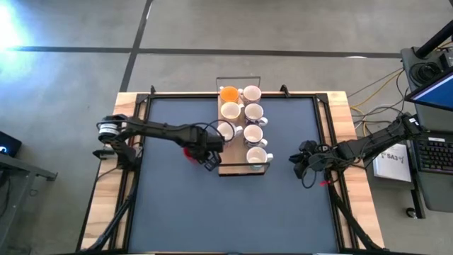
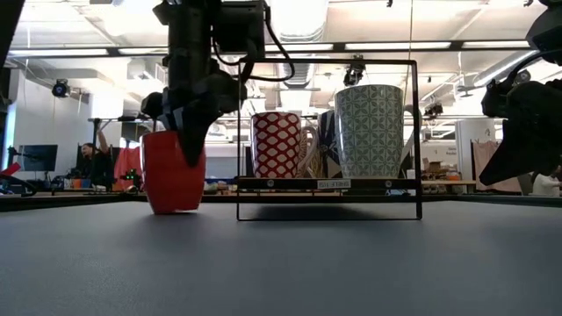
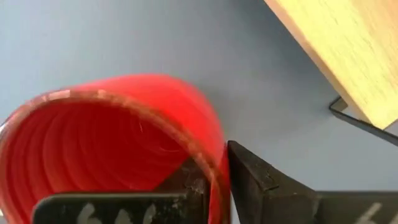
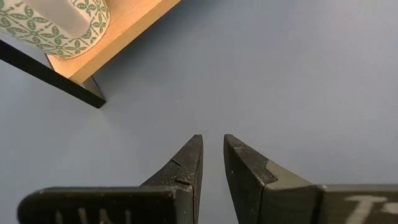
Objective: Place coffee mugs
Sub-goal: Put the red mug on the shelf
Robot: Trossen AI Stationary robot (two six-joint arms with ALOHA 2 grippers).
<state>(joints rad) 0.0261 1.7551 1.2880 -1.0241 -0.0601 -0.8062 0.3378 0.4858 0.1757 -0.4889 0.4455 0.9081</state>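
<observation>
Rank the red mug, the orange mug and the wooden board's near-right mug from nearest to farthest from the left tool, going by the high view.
1. Red mug: held in the left tool, on the mat just left of the wooden board.
2. Near-right white mug: on the board's near end, across from the tool.
3. Orange mug: at the board's far left corner.

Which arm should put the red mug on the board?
The left: its pincer already pinches the red mug by the rim, beside the board. The right pincer waits empty, farther off.
</observation>
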